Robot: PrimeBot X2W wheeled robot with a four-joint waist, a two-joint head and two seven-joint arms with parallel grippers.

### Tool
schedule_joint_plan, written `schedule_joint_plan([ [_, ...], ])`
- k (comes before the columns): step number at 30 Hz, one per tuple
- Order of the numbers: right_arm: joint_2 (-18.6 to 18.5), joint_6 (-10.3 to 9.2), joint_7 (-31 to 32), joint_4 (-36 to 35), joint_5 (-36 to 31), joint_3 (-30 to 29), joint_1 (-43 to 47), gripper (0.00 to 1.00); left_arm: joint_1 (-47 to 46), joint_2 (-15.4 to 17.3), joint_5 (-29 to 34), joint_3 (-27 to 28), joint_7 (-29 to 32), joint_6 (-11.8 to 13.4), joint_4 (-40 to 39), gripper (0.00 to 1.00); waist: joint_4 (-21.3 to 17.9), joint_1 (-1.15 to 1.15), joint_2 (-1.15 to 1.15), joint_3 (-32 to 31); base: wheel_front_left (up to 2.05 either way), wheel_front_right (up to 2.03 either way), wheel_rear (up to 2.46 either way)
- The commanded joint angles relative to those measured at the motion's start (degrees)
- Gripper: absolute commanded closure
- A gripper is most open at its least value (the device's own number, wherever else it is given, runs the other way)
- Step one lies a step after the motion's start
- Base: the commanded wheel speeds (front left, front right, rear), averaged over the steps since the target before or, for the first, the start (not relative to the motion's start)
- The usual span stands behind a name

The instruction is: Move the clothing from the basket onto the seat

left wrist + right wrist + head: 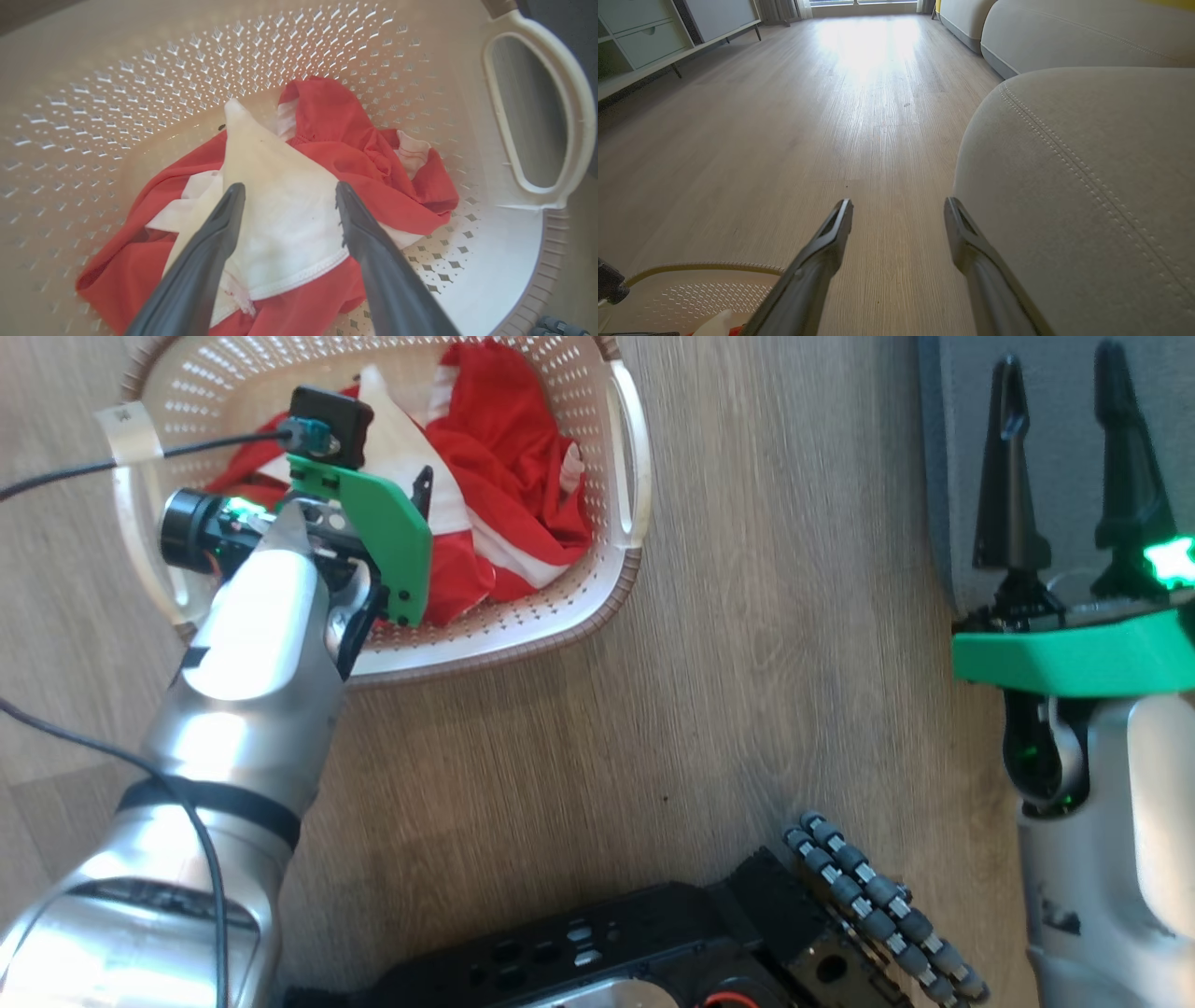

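The pick-up step is in hand. The left gripper (288,186) is hanging inside the cream-white perforated plastic laundry basket (523,649), with its jaws standing wide apart and holding nothing. The soft red clothing with white panels (327,135) is lying bunched on the basket bottom, at the upper left of the head view.

In the left wrist view, the white panel is sitting at the centre of the frame, directly between and beyond the two dark fingers. It looks close, but contact cannot be confirmed.

The next move is likely calling for three actions:
- lowering the left gripper until its fingers are straddling a fold of cloth;
- closing on that fold;
- lifting it clear of the brown rim.

The right gripper (1060,373) is waiting, wide open and empty, at the upper right of the head view. It is pointing along the rounded edge of the large grey fabric-upholstered seat (1087,186), beside the wooden floor (747,616).
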Motion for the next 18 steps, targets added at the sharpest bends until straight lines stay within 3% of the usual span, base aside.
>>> schedule_joint_plan([
  [1, -0.37, -0.01, -0.37, -2.01, 0.11, 0.62, 3.27, 0.00, -0.97, 1.13, -0.38, 1.04, -0.56, 0.49, 0.10, 0.00, -0.45, 0.00, 0.00, 1.33, 0.00, 0.00, 0.00],
  [8, -0.37, -0.01, -0.37, -4.06, 0.12, 0.12, 5.07, 0.00, -4.17, 2.60, 0.27, 0.31, -1.16, 1.69, 6.59, 0.00, -0.70, 0.00, 0.00, 4.05, 0.00, 0.00, 0.00],
  [18, -0.37, -0.01, -0.37, -5.23, 0.71, 0.39, 6.39, 0.00, -6.10, 2.33, -0.69, -0.47, -1.68, 0.46, 11.77, 0.00, -1.75, 0.00, 0.00, 5.60, 0.00, 0.00, 0.00],
])
